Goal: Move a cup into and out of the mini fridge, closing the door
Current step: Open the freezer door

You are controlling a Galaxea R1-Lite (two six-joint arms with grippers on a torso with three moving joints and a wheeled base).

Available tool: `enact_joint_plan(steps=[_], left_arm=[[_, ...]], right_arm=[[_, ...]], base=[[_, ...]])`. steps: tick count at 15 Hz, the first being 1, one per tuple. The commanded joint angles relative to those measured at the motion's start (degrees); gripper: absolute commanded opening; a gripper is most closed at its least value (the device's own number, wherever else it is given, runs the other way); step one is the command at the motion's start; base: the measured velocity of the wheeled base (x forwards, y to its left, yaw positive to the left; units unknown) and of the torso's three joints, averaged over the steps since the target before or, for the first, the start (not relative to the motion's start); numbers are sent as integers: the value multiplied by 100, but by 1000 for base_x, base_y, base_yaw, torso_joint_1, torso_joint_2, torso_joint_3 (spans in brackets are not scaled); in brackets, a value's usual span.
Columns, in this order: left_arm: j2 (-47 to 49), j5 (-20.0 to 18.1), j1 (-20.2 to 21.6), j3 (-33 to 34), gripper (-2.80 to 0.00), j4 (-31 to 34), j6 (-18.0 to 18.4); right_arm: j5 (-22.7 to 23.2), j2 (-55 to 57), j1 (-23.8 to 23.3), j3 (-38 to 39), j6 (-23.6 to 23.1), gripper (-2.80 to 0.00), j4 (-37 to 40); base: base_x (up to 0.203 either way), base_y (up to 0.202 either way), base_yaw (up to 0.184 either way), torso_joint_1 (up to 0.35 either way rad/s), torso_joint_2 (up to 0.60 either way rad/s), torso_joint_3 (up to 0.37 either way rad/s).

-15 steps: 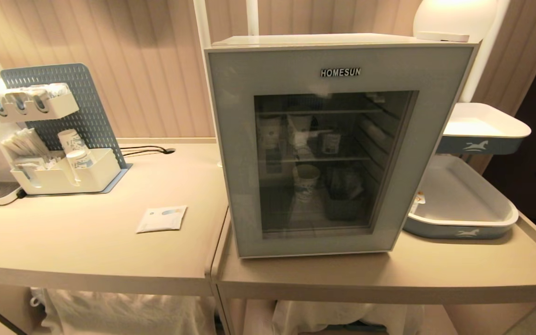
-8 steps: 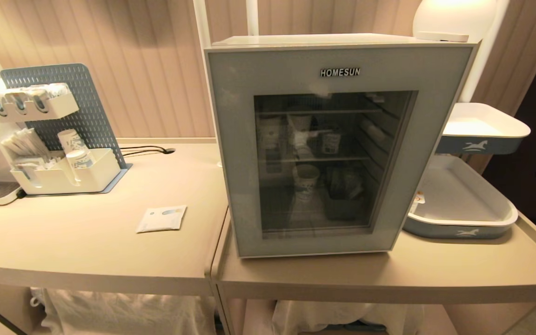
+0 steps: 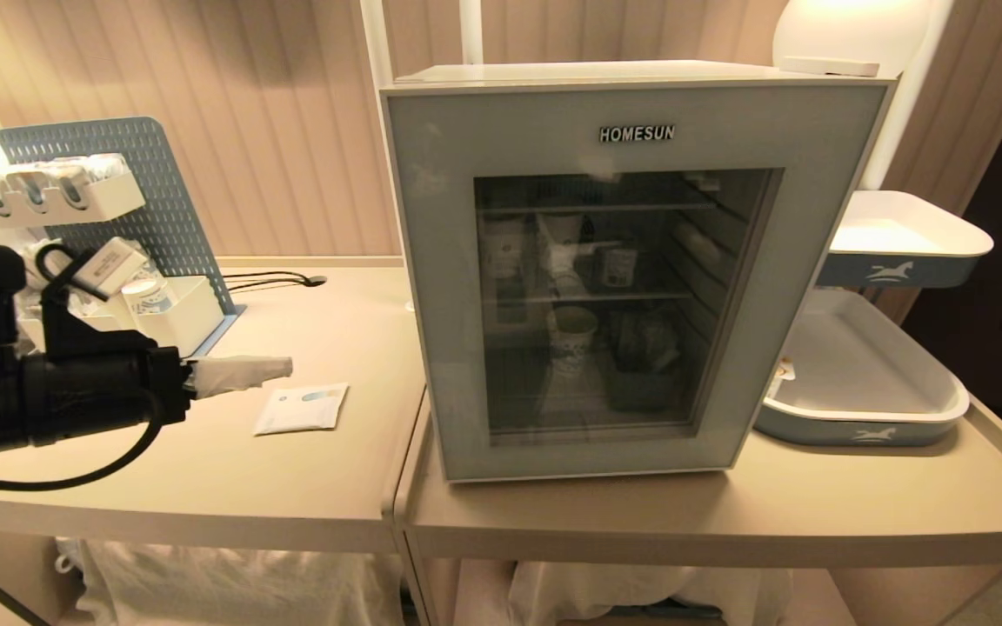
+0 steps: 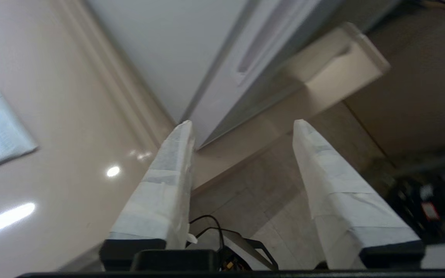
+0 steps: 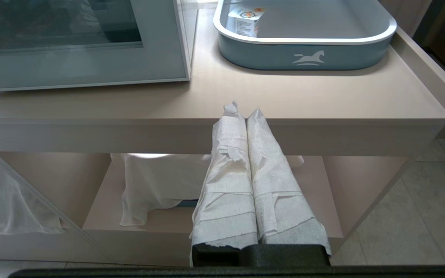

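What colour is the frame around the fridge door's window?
Pale grey-blue, around dark glass on the door; clearest in the head view.

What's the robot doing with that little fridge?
It is only getting started. The mini fridge sits on the table with its door shut, and a paper cup shows inside through the glass. The left hand reaches across the table beside a white packet, fingers apart and holding nothing, not yet at the fridge. The right hand is parked low by the table's front edge, shut and empty.

pale grey-blue door (image 3: pixel 440 287), dark glass
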Motion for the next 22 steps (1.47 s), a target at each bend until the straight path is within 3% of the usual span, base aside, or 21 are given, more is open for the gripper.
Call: enact_joint_plan(steps=[1, 3, 5, 6, 8, 11, 15, 22], left_arm=[[792, -1104, 86, 60, 0, -753, 122], [1173, -1642, 85, 73, 0, -1613, 125], [1438, -1937, -50, -47, 0, -1854, 41], [1559, -2015, -163, -125, 0, -1907, 86], [1777, -2043, -330, -140, 0, -2596, 118], [2106, -2045, -704, -66, 0, -3669, -91], [2084, -2044, -1124, -93, 0, -3837, -582], [2258, -1917, -1500, -171, 0, -3856, -580]], right_arm=[[1, 12, 1, -1, -4, -280, 4], [1, 5, 1, -1, -4, -280, 4], [1, 5, 1, -1, -4, -280, 4], [1, 5, 1, -1, -4, -280, 4], [1, 11, 1, -1, -4, -280, 4], [1, 11, 1, -1, -4, -280, 4], [1, 14, 1, -1, -4, -280, 4], [1, 14, 1, -1, -4, -280, 4]], base=[[0, 0, 0, 0, 0, 0], [0, 0, 0, 0, 0, 0], [0, 0, 0, 0, 0, 0], [0, 0, 0, 0, 0, 0], [0, 0, 0, 0, 0, 0], [0, 0, 0, 0, 0, 0], [0, 0, 0, 0, 0, 0], [0, 0, 0, 0, 0, 0]])
